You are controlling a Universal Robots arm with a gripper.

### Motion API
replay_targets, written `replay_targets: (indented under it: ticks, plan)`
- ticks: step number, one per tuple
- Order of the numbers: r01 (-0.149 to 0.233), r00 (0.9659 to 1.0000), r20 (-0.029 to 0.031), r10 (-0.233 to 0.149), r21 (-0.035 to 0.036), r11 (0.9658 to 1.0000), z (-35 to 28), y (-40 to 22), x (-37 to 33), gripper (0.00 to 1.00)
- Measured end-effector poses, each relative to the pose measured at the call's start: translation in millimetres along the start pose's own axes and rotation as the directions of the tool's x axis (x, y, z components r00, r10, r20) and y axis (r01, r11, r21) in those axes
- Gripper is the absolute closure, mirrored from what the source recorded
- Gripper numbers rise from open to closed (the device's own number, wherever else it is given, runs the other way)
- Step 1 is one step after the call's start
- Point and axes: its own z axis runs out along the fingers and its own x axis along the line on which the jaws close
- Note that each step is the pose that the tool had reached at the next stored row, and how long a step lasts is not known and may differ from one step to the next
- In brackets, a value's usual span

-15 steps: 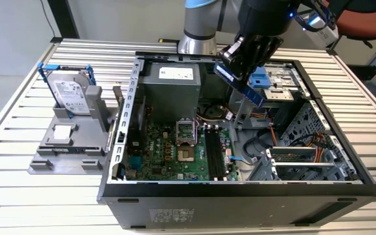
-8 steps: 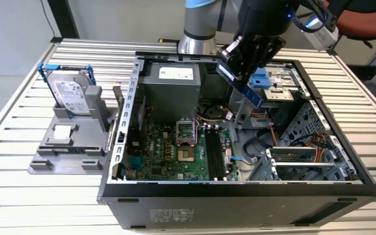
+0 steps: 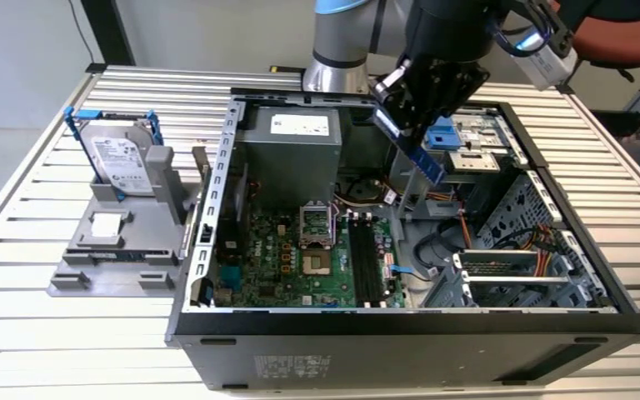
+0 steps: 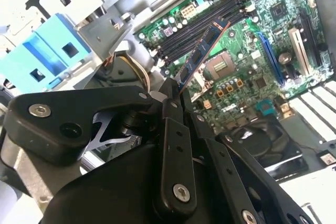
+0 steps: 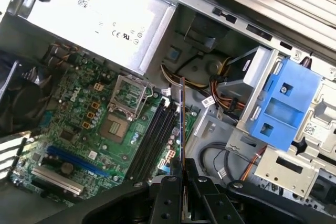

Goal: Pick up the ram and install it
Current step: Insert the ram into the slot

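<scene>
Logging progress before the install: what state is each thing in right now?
ram: gripped in the claw, tilted, in the air above the motherboard, not seated.
claw: shut on the ram.
memory slots: all empty.
computer case: lying on its side, open.
hard drive: upright in its grey stand, outside the case.

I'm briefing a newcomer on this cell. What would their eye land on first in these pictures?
The gripper, shut on the ram, hangs over the open computer case, above the green motherboard and its black slots. At the exterior view's left, a hard drive in a blue frame stands upright in a grey stand beside the case.
</scene>
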Motion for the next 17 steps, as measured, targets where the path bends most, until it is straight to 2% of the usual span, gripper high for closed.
replay_targets:
  ticks: [5,10,11,17]
  plan:
    - [-0.075,0.9972,0.0029,0.075,0.0012,0.9972,0.0,0.0,0.1,1.0]
    - [-0.141,0.99,0.0055,0.141,0.0022,0.99,0.0,0.0,0.0,1.0]
    - [-0.148,0.9889,0.0058,0.148,0.0022,0.9889,0.0,0.0,0.0,1.0]
    - [-0.149,0.9888,0.0058,0.149,0.0023,0.9888,0.6,0.0,0.0,1.0]
